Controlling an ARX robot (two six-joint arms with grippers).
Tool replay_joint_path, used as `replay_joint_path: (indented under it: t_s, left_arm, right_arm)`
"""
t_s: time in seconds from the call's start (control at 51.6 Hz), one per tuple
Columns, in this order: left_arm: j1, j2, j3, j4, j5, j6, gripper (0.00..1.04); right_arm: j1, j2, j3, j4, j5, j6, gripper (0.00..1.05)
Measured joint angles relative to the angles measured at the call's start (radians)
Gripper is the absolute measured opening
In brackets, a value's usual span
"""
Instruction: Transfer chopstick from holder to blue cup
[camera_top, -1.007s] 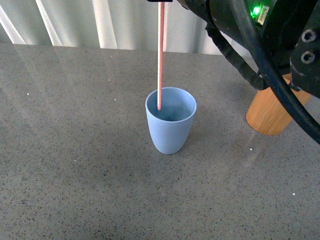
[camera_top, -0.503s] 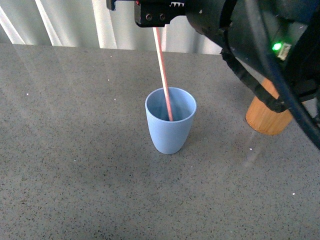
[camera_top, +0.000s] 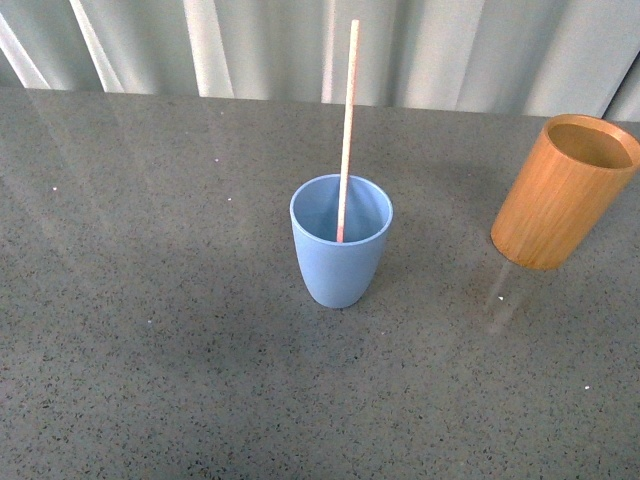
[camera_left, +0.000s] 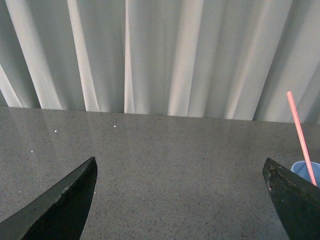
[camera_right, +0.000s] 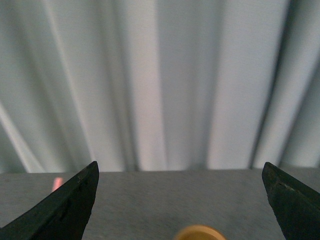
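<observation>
At the middle of the grey table (camera_top: 150, 350), you saw the chopstick (camera_top: 345, 130) standing free in the blue cup (camera_top: 341, 255), its lower end against the inner wall toward 6 o'clock and its top leaning a little to 1 o'clock. Half a second earlier the right arm had filled the upper right of the front view and had gripped the stick's top; by this moment the arm was gone from that view and nothing touched the stick. The holder (camera_top: 563, 192), partly covered before, showed whole at 3 o'clock from the cup, well apart from it, its mouth open to you.

Your left gripper (camera_left: 180, 185) had its fingers (camera_left: 60, 202) spread wide with nothing between them; the left wrist view caught only a sliver of the cup's rim and the stick's upper part at its edge. Your right gripper (camera_right: 180, 200) was likewise spread wide and held nothing, facing the pale curtain (camera_right: 165, 80); the holder's rim was cut off there, and a pink blur was too soft to identify.
</observation>
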Motion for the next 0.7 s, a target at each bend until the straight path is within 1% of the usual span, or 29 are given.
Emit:
replay_joint_path:
  t_s: [0.077, 0.155, 0.29, 0.387, 0.503, 0.6, 0.697]
  left_arm:
    - [0.000, 0.000, 0.000, 0.000, 0.000, 0.000, 0.98]
    - [0.000, 0.000, 0.000, 0.000, 0.000, 0.000, 0.98]
    - [0.000, 0.000, 0.000, 0.000, 0.000, 0.000, 0.98]
    - [0.000, 0.000, 0.000, 0.000, 0.000, 0.000, 0.98]
    - [0.000, 0.000, 0.000, 0.000, 0.000, 0.000, 0.98]
    - [0.000, 0.000, 0.000, 0.000, 0.000, 0.000, 0.98]
    - [0.000, 0.000, 0.000, 0.000, 0.000, 0.000, 0.98]
  right_arm:
    - [-0.048, -0.132, -0.066, -0.107, 0.041, -0.003, 0.95]
    - [-0.083, -0.257, -0.133, -0.204, 0.041, 0.003, 0.95]
    - [-0.139, -0.500, -0.242, -0.396, 0.006, 0.030, 0.95]
    - [-0.180, -0.647, -0.291, -0.493, -0.026, 0.046, 0.95]
    - [-0.212, -0.748, -0.311, -0.558, -0.045, 0.059, 0.95]
    - [-0.216, -0.798, -0.330, -0.568, -0.053, 0.060, 0.95]
    - [-0.208, -0.814, -0.348, -0.580, -0.037, 0.066, 0.95]
